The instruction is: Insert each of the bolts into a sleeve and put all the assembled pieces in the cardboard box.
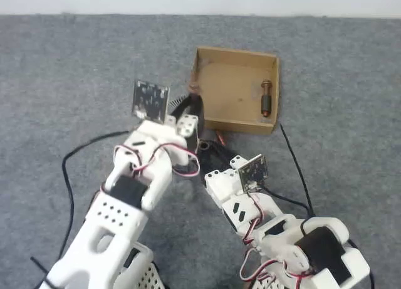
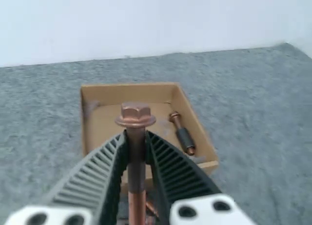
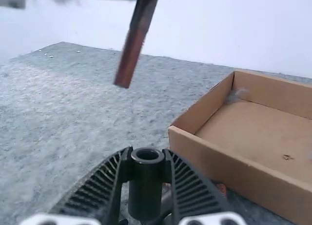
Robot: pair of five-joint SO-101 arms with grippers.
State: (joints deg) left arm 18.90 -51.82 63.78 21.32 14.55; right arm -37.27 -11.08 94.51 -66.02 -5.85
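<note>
bolt (image 2: 135,115) in left gripper (image 2: 135,136) — sleeve (image 3: 146,181) (upright) in right gripper (image 3: 146,155)

worktop (image 1: 56,82): was covered edge to edge in a grey, felt-like surface with a fine speckled nap.
wall (image 2: 146,20): was plain and white, and met the far edge of the worktop in a straight line.
light: was soft and even, leaving only faint shadows on the grey.
</note>
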